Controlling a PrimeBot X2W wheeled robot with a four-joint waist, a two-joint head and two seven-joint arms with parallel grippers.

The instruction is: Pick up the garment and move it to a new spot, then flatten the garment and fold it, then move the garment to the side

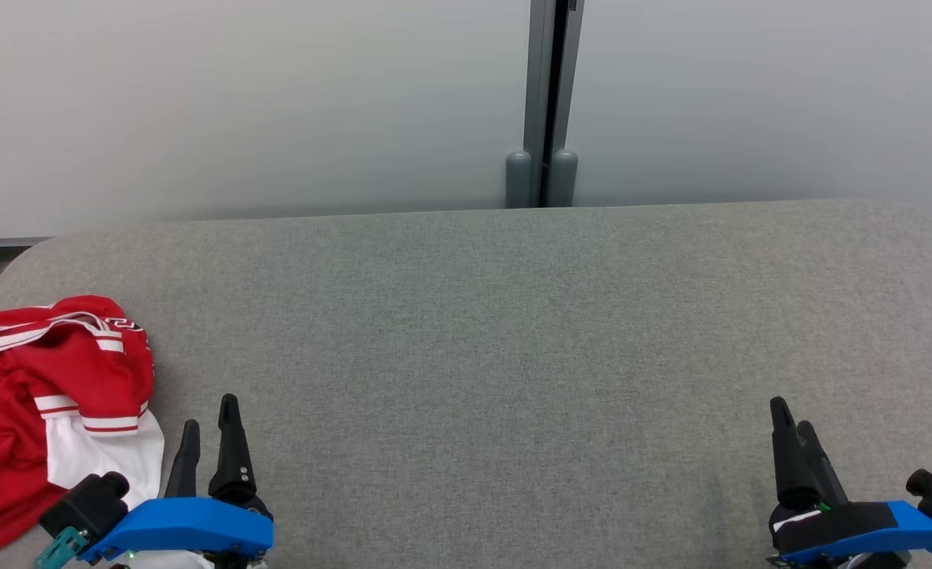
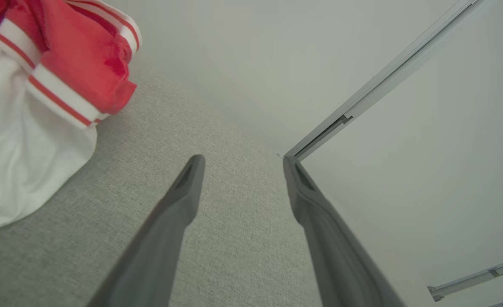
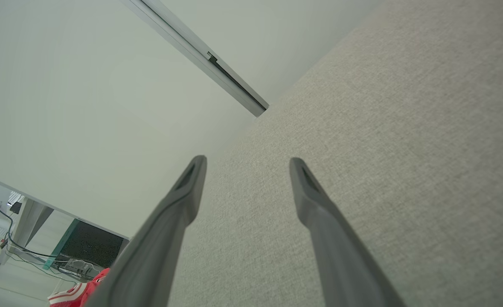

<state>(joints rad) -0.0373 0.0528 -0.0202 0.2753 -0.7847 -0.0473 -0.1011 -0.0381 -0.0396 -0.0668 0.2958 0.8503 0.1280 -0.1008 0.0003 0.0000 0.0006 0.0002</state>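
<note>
While left end effector (image 1: 209, 412), right end effector (image 1: 791, 415) gape wide, empty, garment (image 1: 31, 395) crumpled beside left.

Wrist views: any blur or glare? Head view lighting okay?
Left wrist view: left fingers blurred close to the lens, garment slightly soft. Right wrist view: right fingers likewise blurred, grey fabric weave crisp. Head view: even diffuse light, no glare, sharp.

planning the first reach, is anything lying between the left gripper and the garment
Nothing. In the head view and the left wrist view, only a bare strip of the grey surface separates the left gripper from the garment.
</note>
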